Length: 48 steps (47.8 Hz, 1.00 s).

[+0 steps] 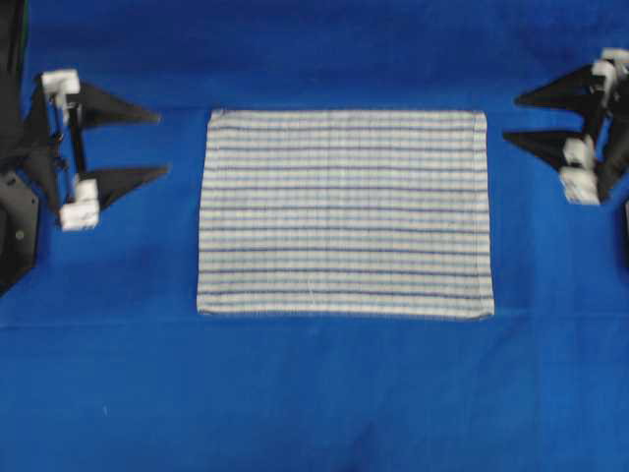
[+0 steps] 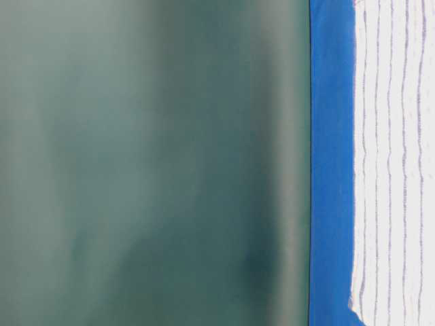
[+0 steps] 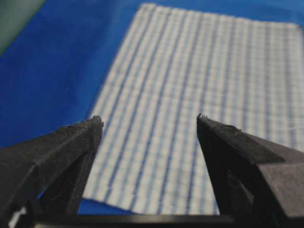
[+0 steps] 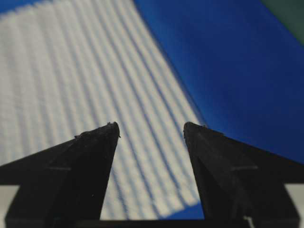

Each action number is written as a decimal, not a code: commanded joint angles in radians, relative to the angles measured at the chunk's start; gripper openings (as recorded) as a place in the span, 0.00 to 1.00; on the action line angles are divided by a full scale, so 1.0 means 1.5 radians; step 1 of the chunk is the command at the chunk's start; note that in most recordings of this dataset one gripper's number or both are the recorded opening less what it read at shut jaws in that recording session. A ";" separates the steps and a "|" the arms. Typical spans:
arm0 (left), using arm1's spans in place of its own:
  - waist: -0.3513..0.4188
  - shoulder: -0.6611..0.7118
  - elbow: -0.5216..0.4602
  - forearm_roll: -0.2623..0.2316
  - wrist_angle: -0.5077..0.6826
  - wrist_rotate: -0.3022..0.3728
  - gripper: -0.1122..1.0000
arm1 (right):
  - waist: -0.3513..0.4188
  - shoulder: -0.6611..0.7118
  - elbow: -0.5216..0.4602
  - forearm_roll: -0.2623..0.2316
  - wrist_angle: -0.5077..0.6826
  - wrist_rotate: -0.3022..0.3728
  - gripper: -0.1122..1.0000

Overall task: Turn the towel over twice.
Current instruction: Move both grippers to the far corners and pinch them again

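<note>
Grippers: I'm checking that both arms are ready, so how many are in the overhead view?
2. The left gripper is open left of the towel; the right gripper is open beyond its upper right corner. Neither touches it.

No legible txt — no labels.

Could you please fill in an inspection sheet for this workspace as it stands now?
Surface: blue cover, smooth, one faint crease line across it near the towel's lower edge.
Job's things: towel, striped, spread flat in the middle, no folds or lifted corners seen.
Clutter: nothing seen.
Grippers: left gripper off the towel's left edge, jaws open, empty; right gripper off its right edge, jaws open, empty. Neither touches the towel.
Cables: nothing seen.
Surroundings: plain dark green backdrop behind the table.
</note>
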 commanded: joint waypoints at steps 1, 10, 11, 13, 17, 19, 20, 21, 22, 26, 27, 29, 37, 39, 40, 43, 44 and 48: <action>0.027 0.065 -0.026 0.000 -0.026 0.000 0.78 | -0.033 0.051 -0.020 0.000 -0.007 -0.001 0.68; 0.079 0.202 -0.054 0.000 -0.059 0.000 0.78 | -0.093 0.166 -0.039 -0.007 -0.011 -0.009 0.68; 0.082 0.218 -0.056 0.000 -0.067 0.000 0.78 | -0.098 0.177 -0.040 -0.008 -0.014 -0.009 0.68; 0.087 0.246 -0.061 0.000 -0.084 -0.001 0.78 | -0.108 0.202 -0.042 -0.010 -0.021 -0.010 0.68; 0.092 0.313 -0.071 0.000 -0.126 -0.001 0.78 | -0.124 0.250 -0.046 -0.015 -0.048 -0.011 0.68; 0.093 0.338 -0.076 0.000 -0.141 0.000 0.78 | -0.130 0.272 -0.048 -0.016 -0.065 -0.013 0.68; 0.094 0.351 -0.079 0.000 -0.147 -0.001 0.78 | -0.132 0.282 -0.049 -0.017 -0.074 -0.013 0.68; 0.096 0.362 -0.081 0.000 -0.152 0.000 0.78 | -0.135 0.292 -0.050 -0.017 -0.082 -0.014 0.68; 0.097 0.373 -0.083 0.000 -0.157 0.000 0.78 | -0.139 0.307 -0.052 -0.016 -0.091 -0.014 0.68; 0.107 0.414 -0.092 0.000 -0.174 0.000 0.78 | -0.148 0.344 -0.059 -0.016 -0.106 -0.016 0.68; 0.109 0.423 -0.094 0.000 -0.176 0.000 0.78 | -0.150 0.352 -0.061 -0.017 -0.107 -0.017 0.68; 0.116 0.443 -0.098 0.000 -0.182 -0.001 0.78 | -0.153 0.367 -0.065 -0.018 -0.111 -0.018 0.68; 0.139 0.503 -0.117 0.000 -0.194 -0.001 0.78 | -0.162 0.413 -0.079 -0.018 -0.114 -0.024 0.68; 0.143 0.511 -0.120 0.000 -0.195 -0.001 0.78 | -0.162 0.421 -0.081 -0.018 -0.114 -0.024 0.68; 0.145 0.514 -0.121 0.000 -0.194 -0.001 0.78 | -0.163 0.423 -0.082 -0.018 -0.114 -0.024 0.68; 0.150 0.522 -0.122 0.000 -0.194 -0.001 0.78 | -0.164 0.426 -0.083 -0.018 -0.114 -0.024 0.68; 0.151 0.523 -0.123 0.000 -0.194 0.000 0.78 | -0.164 0.427 -0.083 -0.019 -0.114 -0.024 0.68; 0.153 0.523 -0.122 0.000 -0.190 -0.001 0.75 | -0.167 0.430 -0.083 -0.018 -0.114 -0.024 0.68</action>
